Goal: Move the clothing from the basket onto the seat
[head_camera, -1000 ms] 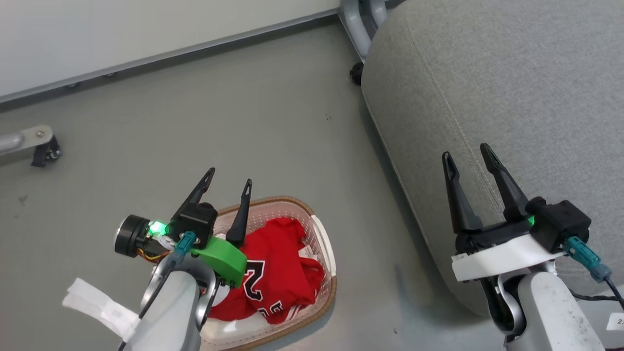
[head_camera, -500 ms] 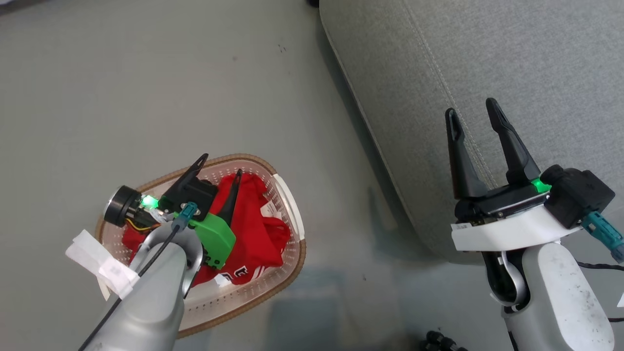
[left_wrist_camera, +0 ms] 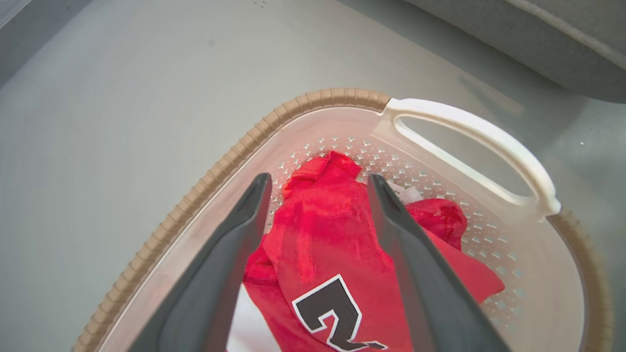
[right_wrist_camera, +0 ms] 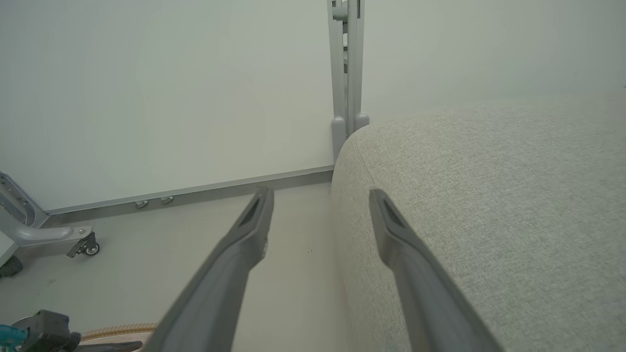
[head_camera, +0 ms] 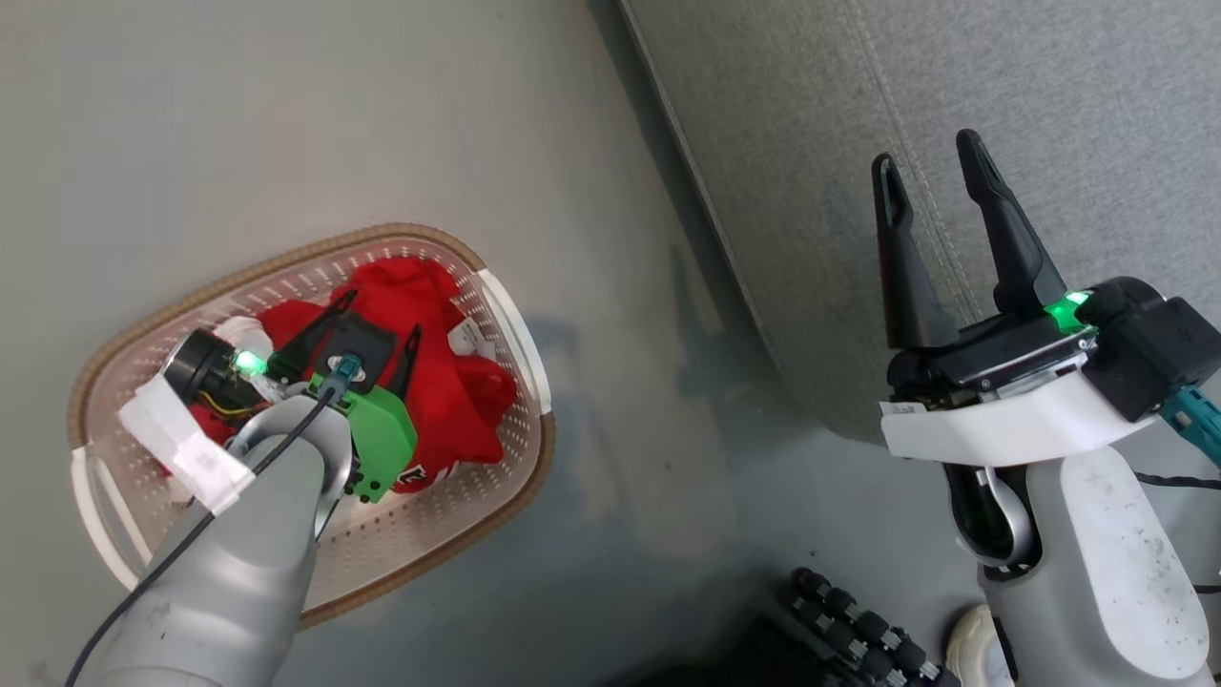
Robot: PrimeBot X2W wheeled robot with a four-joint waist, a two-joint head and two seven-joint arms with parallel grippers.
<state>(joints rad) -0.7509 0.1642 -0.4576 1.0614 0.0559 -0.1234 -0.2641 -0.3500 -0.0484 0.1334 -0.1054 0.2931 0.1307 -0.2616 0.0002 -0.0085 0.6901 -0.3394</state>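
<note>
Left gripper (left_wrist_camera: pixel 319 181) spread wide, fingers straddling the red jerseys (left_wrist_camera: pixel 318 244), black "2" uppermost, heaped in cream perforated plastic basket (left_wrist_camera: pixel 234 151) on grey floor (head_camera: pixel 286 114). Right gripper (head_camera: pixel 925 153) wide, empty, over grey woven-fabric sofa seat (head_camera: pixel 1049 95) near basket. Grey metal post (right_wrist_camera: pixel 346 73) behind seat corner.

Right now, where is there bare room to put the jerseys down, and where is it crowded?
The seat is bare grey fabric ahead of the open right tool. The floor strip between the basket and the seat's edge is bare too. It is crowded inside the basket: the red clothing is heaped under the open left tool.
</note>
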